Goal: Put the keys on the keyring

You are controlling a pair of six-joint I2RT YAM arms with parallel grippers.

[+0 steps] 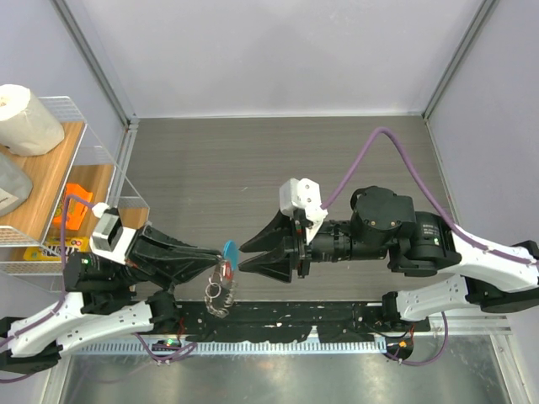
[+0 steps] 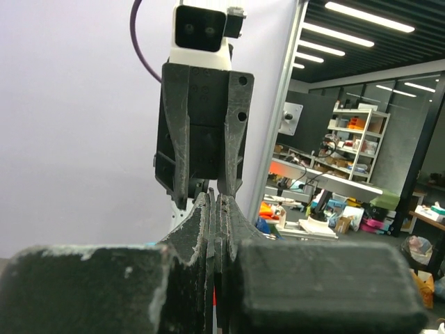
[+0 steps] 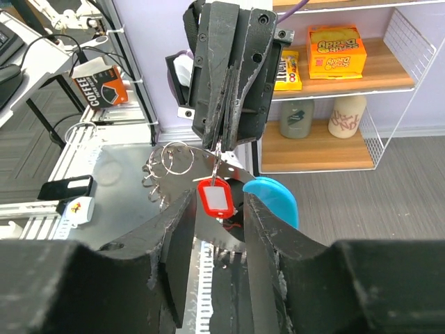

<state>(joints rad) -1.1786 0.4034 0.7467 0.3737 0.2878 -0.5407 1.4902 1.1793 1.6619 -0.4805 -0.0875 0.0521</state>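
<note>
My left gripper (image 1: 221,256) is shut on the keyring's thin silvery chain and holds it up above the table's near edge. In the right wrist view the left gripper (image 3: 221,136) faces the camera. Below it hang the red-headed key (image 3: 217,197) with a white window, the light-blue crescent tag (image 3: 273,199) and several loose silvery rings (image 3: 169,164). In the top view I see the blue tag (image 1: 229,249), the red key (image 1: 226,270) and the rings (image 1: 216,295). My right gripper (image 1: 243,257) is open, its fingertips (image 3: 179,226) either side of the red key without touching it.
A wire shelf rack (image 1: 101,160) stands at the left with a paper roll (image 1: 25,120), an orange item (image 1: 76,206) and snack boxes. A black rail (image 1: 286,318) and a slotted strip run along the near edge, below the hanging rings. The grey table (image 1: 253,160) extends behind.
</note>
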